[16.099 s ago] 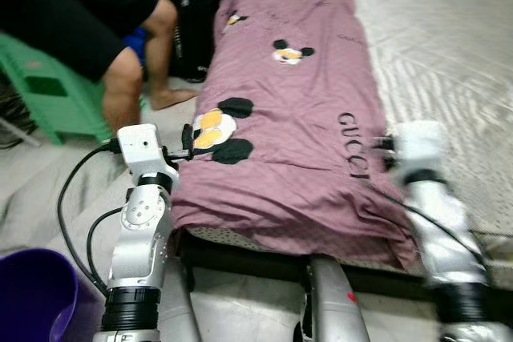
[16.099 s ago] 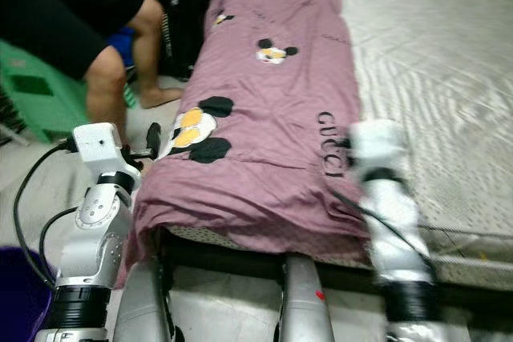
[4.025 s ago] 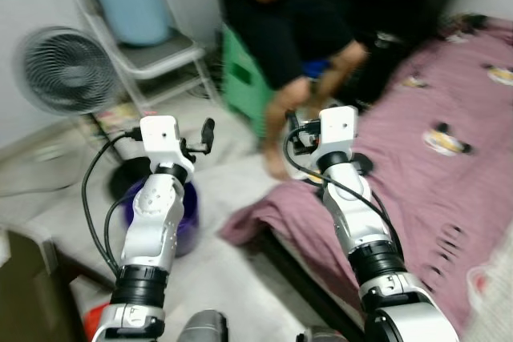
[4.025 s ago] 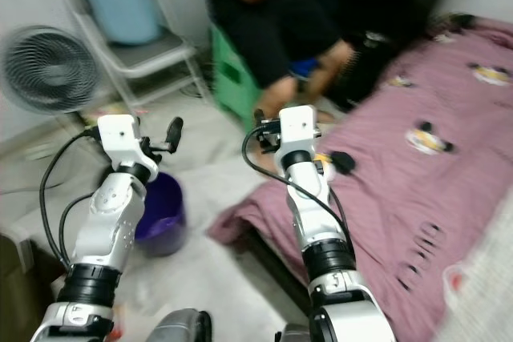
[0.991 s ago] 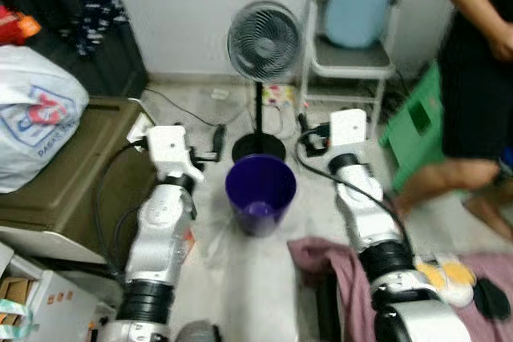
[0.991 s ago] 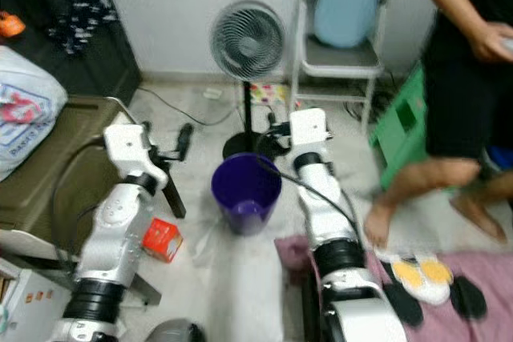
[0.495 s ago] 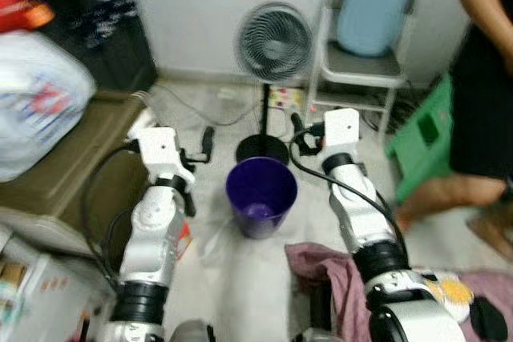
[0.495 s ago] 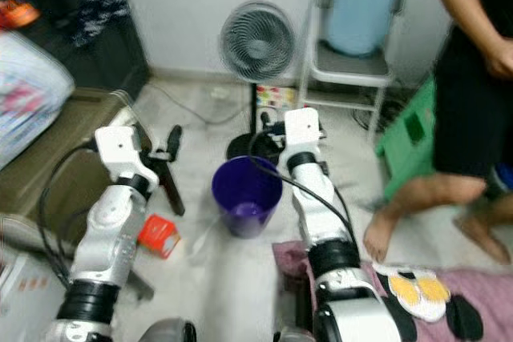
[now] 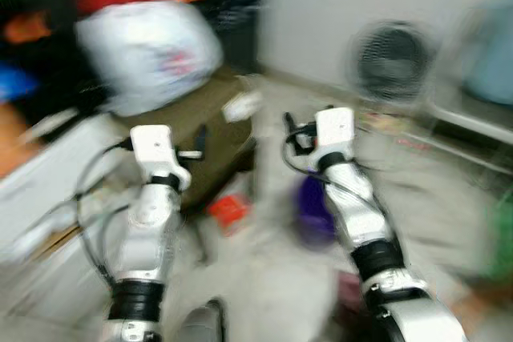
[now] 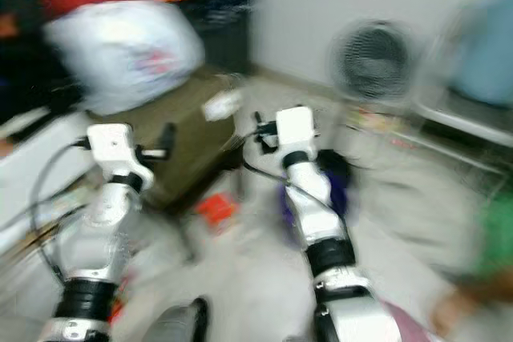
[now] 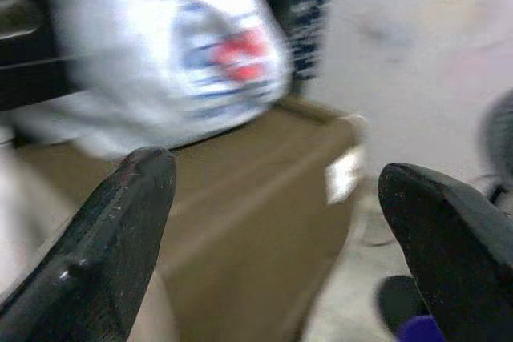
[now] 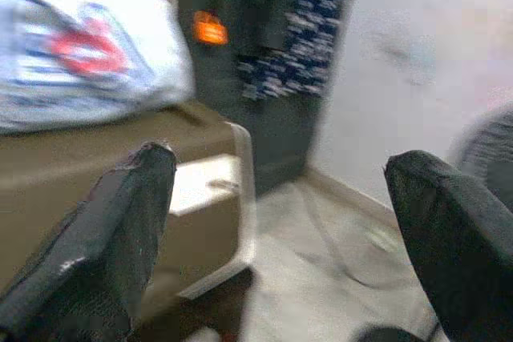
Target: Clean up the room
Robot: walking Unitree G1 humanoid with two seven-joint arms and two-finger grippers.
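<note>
A: Room first — what lies about in it?

B: Everything is blurred. A purple bucket [image 9: 317, 212] stands on the floor [image 9: 264, 278], partly behind the right arm. A small red box [image 9: 231, 209] lies on the floor to its left, near the foot of a brown surface [image 9: 196, 130]. On that surface, far left, sits a white bag [image 9: 148, 52]. A fan [image 9: 390, 60] stands far right by the wall.

A: And the left pincer [image 11: 272, 222]?

B: Raised in the air before the brown surface, its two black fingers [image 11: 120, 230] spread wide. It holds nothing and touches nothing.

A: The right pincer [image 12: 276, 222]?

B: The same: fingers [image 12: 120, 234] wide apart, gripping nothing, held up above the floor. Past it the wrist view shows the corner of the surface, the bag on it, and a dark cabinet [image 12: 264, 46] against the wall.

A: Are the two near each other?

B: Side by side, apart, both above the floor.
</note>
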